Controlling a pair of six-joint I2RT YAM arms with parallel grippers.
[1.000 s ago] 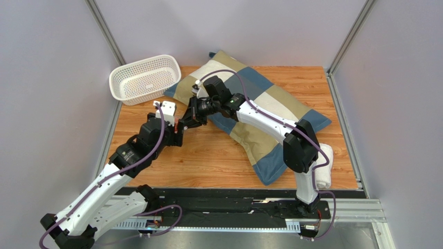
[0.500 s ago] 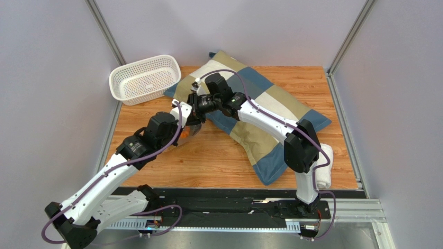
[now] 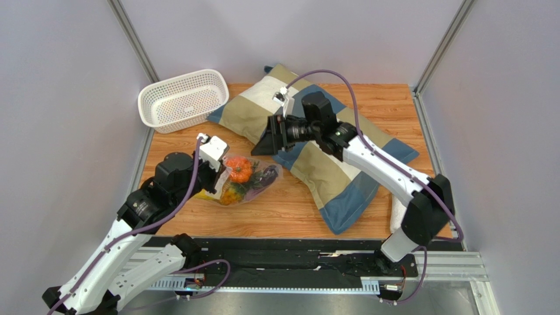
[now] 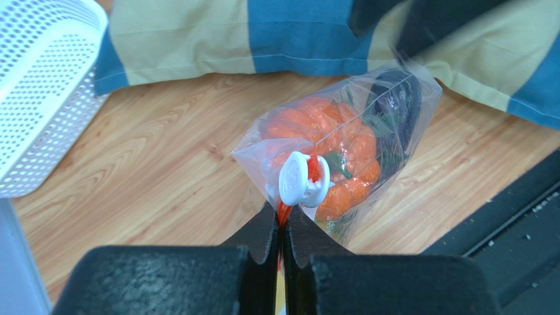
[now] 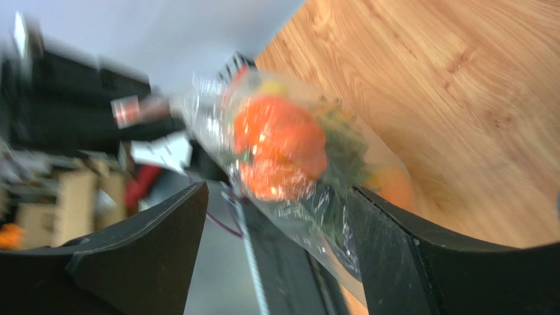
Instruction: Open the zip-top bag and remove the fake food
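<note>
The zip-top bag (image 3: 246, 178) hangs above the wooden table just left of the pillow, clear and crinkled. Its fake food shows through the plastic: an orange round piece (image 3: 238, 168), a dark purple eggplant (image 4: 394, 105) and yellow-orange bits. My left gripper (image 4: 284, 220) is shut on the bag's orange-red zip strip, just under the white slider (image 4: 299, 178). In the top view the left gripper (image 3: 217, 172) sits at the bag's left end. My right gripper (image 3: 266, 141) hangs open above the pillow's edge, apart from the bag. The bag (image 5: 289, 151) shows blurred beyond the open right gripper (image 5: 277, 190).
A white perforated basket (image 3: 183, 98) stands at the back left. A blue and beige patchwork pillow (image 3: 328, 125) covers the middle and right of the table. A white rolled cloth (image 3: 411, 216) lies at the near right. Grey walls close in three sides.
The left gripper shut on the zip strip and now holds the bag. The right gripper opened, let go and pulled back to the right over the pillow.
</note>
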